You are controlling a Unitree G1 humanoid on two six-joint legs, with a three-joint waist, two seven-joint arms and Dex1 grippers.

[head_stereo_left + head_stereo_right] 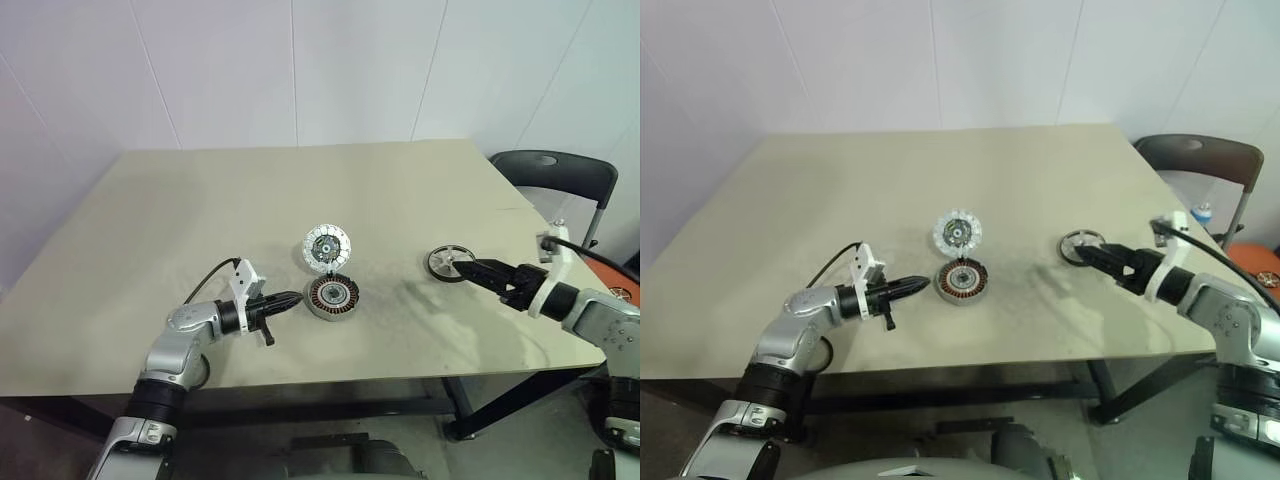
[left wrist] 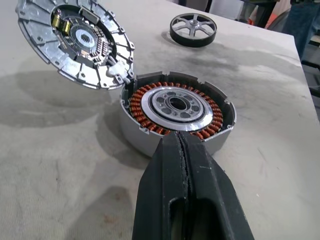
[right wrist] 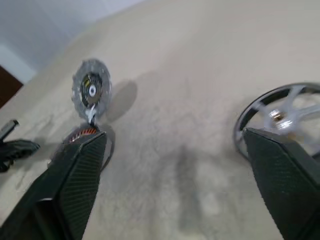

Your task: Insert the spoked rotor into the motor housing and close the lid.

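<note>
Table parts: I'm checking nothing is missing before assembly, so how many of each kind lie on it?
Motor housing: 1
Lid, hinged to the housing and standing open: 1
Spoked rotor, lying apart on the table: 1
Total: 3

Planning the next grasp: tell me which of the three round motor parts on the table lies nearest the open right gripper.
The black-rimmed spoked rotor, lying flat right by the right gripper. The grey winding-filled housing and its raised silver-white lid sit farther off, mid-table.
</note>
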